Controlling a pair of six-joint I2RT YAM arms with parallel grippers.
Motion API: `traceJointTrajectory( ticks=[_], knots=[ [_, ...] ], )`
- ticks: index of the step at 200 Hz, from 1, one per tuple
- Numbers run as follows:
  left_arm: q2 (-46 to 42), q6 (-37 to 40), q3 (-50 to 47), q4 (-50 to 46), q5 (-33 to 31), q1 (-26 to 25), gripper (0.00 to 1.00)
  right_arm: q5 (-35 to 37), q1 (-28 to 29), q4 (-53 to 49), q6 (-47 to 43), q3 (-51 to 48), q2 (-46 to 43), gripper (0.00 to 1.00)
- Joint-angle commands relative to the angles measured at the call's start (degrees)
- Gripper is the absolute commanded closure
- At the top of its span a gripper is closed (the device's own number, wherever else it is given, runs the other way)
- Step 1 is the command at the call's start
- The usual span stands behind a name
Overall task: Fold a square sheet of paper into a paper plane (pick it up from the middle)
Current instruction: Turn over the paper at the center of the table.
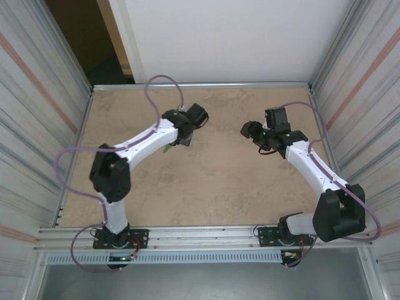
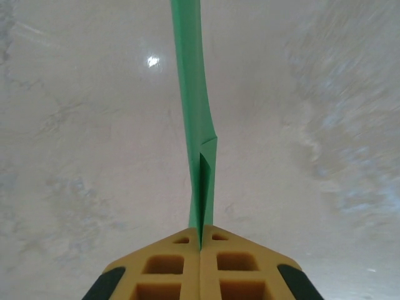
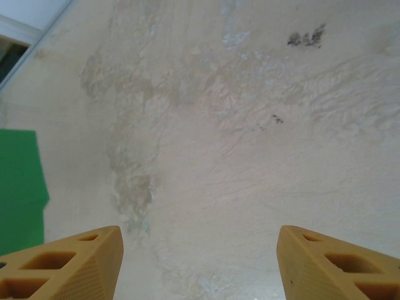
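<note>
- Two yellow-fingered grippers hang over the desk. The left gripper [image 2: 200,247] is clamped tight, its jaws pressed together on the near end of a thin, bright green sheet of paper [image 2: 197,125] that is already folded.
- From the left wrist, the sheet runs straight out from the fingertips. It appears edge-on as a narrow strip, with a small creased flap partway along.
- The right gripper [image 3: 199,232] has its jaws spread wide and holds nothing, with bare surface between them.
- At the left edge of the right wrist view there is a flat green face of the same sheet, near that gripper but apart from it.
- From above, the two grippers face each other across a gap over the middle of the mottled beige desk [image 1: 212,187]. A sliver of green peeps out beneath the left wrist.
- I cannot tell whether the paper touches the desk.
- Handling, as a judgement: the sheet is very light and limp and takes a crease easily, so a stray pinch would leave an unwanted fold. It may also slide between the pads.
- The folded spine, where the layers are doubled, looks like the stiffest place to hold. A loose corner would flop or tear.
</note>
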Motion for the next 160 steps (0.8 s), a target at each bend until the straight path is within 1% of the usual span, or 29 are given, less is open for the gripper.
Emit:
traceJointTrajectory(
  ticks=[1, 16, 37, 49, 75, 92, 106, 112, 124, 140, 160],
  knots=[
    [5.7, 1.5, 3.6, -7.6, -7.4, -2.1, 0.93, 2.8, -1.6, -1.8, 0.3, -0.6, -2.7, 0.35],
    [9.7, 1.3, 5.7, -7.5, -5.6, -3.3, 0.93, 2.4, -2.6, -2.1, 1.2, -1.5, -3.2, 0.35],
    [15.0, 1.1, 7.9, -6.7, 0.1, -4.0, 0.91, 2.4, -2.9, -2.4, 1.5, -2.5, -4.1, 0.35],
    [16.4, 1.3, 8.2, -5.0, 5.2, -4.0, 0.9, 2.6, -2.9, -2.7, 1.5, -2.8, -4.5, 0.35],
    [16.6, 0.8, 8.4, -1.8, 17.7, -3.6, 0.82, 2.6, -3.1, -3.1, 1.8, -3.3, -4.7, 0.35],
    [13.9, -0.2, 6.2, 2.7, 26.5, -2.6, 0.74, 2.2, -3.1, -3.0, 1.9, -3.3, -4.4, 0.35],
    [11.1, -1.5, 3.4, 7.1, 34.3, -1.0, 0.65, 1.5, -3.0, -2.8, 2.0, -3.2, -3.8, 0.35],
    [8.4, -2.2, 2.0, 9.0, 37.4, -0.2, 0.61, 1.1, -2.9, -2.7, 2.0, -3.1, -3.3, 0.35],
    [4.7, -3.8, -1.3, 12.7, 42.8, 1.8, 0.56, 0.6, -2.1, -2.4, 2.1, -2.8, -2.1, 0.35],
    [-1.1, -6.3, -7.1, 18.4, 48.9, 5.1, 0.47, 0.0, 0.9, -1.4, 2.1, -1.7, 0.5, 0.35],
    [-9.1, -11.4, -16.8, 27.7, 55.5, 10.6, 0.42, -0.2, 7.0, -0.4, 2.0, 1.4, 6.1, 0.37]
  ],
)
